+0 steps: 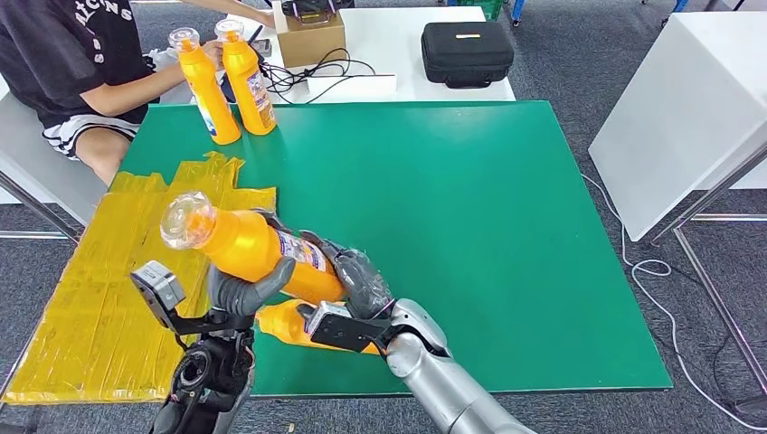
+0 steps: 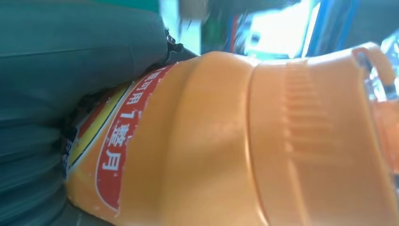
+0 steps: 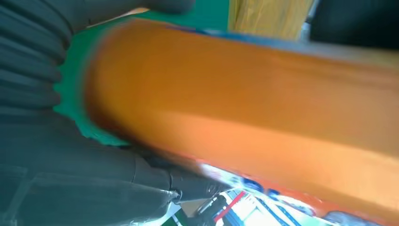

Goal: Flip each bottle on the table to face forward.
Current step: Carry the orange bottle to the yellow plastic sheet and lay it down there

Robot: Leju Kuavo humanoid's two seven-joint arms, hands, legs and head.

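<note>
An orange bottle (image 1: 262, 249) with a clear cap is lifted off the green table (image 1: 470, 226) and tilted, cap toward the far left. My left hand (image 1: 246, 289) grips its middle from below. My right hand (image 1: 359, 278) holds its base end. In the left wrist view the bottle (image 2: 226, 141) shows a red label beside the grey hand (image 2: 42, 94). The right wrist view has the blurred bottle (image 3: 263, 108) against the hand (image 3: 51, 155). A second orange bottle (image 1: 285, 327) lies on the table under my hands, partly hidden. Two more bottles (image 1: 208, 90) (image 1: 248, 83) stand upright at the far left corner.
A person (image 1: 72, 63) sits at the far left with a hand by the two upright bottles. A yellow taped sheet (image 1: 99, 298) covers the table's left side. Behind the table are a cardboard box (image 1: 309, 36), cables and a black case (image 1: 467, 52). A white table (image 1: 687, 99) stands to the right.
</note>
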